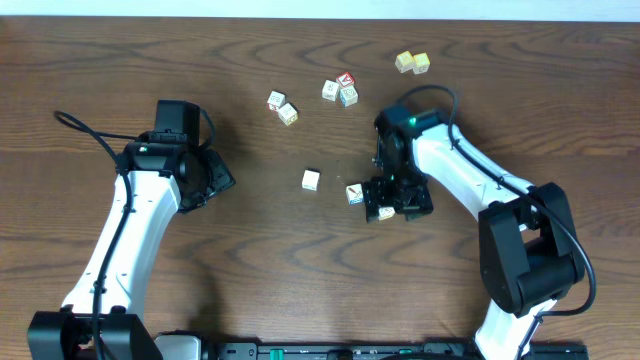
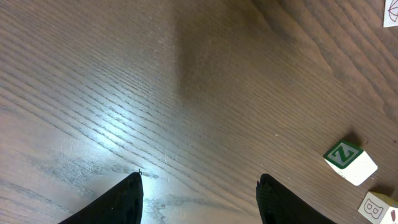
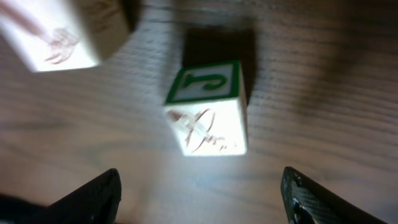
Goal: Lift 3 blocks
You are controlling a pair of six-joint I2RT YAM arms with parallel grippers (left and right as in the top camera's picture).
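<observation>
Three small whitish blocks lie mid-table: a plain one (image 1: 311, 180), one with a blue-edged face (image 1: 355, 193), and a yellowish one (image 1: 386, 212). My right gripper (image 1: 397, 207) hangs over the yellowish block, open and holding nothing. In the right wrist view a block with a green-bordered top and a reddish drawing (image 3: 208, 109) rests on the wood just ahead of my open right gripper (image 3: 202, 199). A second, blurred block (image 3: 56, 31) shows at the upper left. My left gripper (image 1: 222, 180) stands open far left of the blocks, over bare wood (image 2: 199, 199).
At the back lie a pair of cubes (image 1: 282, 107), a cluster with a red-topped cube (image 1: 345, 79) and a pale yellow pair (image 1: 412, 63). The left wrist view shows a green Z cube (image 2: 349, 162) and a B cube (image 2: 376, 208) at its right edge.
</observation>
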